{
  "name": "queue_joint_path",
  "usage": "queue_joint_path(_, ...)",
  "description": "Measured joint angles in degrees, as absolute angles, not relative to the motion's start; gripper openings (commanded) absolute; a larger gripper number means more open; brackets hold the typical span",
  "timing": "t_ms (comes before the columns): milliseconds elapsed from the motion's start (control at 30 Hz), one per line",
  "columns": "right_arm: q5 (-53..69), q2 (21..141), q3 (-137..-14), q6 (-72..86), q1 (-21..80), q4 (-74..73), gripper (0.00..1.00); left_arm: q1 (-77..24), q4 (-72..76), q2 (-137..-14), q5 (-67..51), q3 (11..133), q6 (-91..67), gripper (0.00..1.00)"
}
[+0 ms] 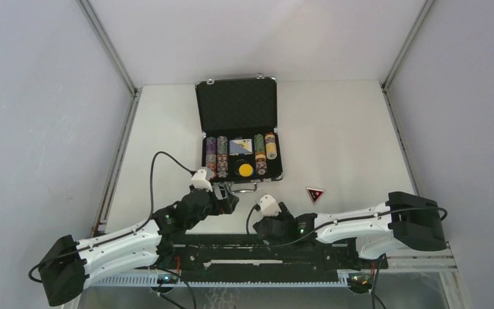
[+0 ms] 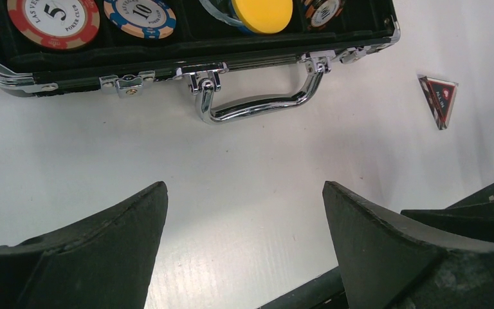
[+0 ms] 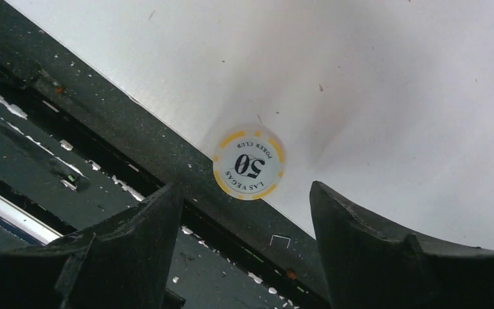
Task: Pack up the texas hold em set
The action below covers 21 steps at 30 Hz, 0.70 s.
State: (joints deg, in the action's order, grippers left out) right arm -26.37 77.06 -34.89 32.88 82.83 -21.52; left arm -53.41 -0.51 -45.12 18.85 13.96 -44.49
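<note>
1. Most of the set is already in the case (image 1: 237, 106), which stands open at the middle of the worktop (image 1: 347, 129), lid upright at the far side and handle (image 2: 257, 104) toward the arms.
2. Inside: chip stacks (image 1: 216, 154) lie in rows at the left and right, the card deck (image 1: 240, 147) sits between them, and a yellow button (image 1: 246, 170) is in front of the deck. Whether other buttons lie under the yellow one, I cannot tell.
3. Two pieces remain outside. The triangle token (image 1: 314, 194) lies flat on the worktop, near the case's right front corner but apart from it. A single white-and-yellow "50" chip (image 3: 249, 161) lies flat at the near edge of the worktop, touching or just beside the black base rail (image 3: 135, 148).
4. Left tool (image 2: 244, 244): fingers wide apart, nothing between them, low over bare worktop just in front of the handle.
5. Right tool (image 3: 244, 238): fingers apart, not clamped on anything; the "50" chip shows beyond the tips, resting on the worktop.
6. Judgement: late stage. Left to do: put in the chip and the token, then lower the lid and fasten the latches.
7. Risk: a flat chip against the rail leaves little room for a finger on that side.
</note>
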Motion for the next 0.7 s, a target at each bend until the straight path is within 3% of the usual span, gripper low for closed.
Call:
queue_joint_path(233, -25.3, 78.5, -34.9, 29.5, 82.8, -19.8, 0.79, -53.4, -0.3, -45.8, 18.9, 14.0, -44.5, 0.95)
queue_joint_path(700, -23.5, 80.3, -34.9, 26.3, 80.3, -18.1, 0.66, -53.4, -0.1, -45.4, 19.3, 14.0, -44.5, 0.95)
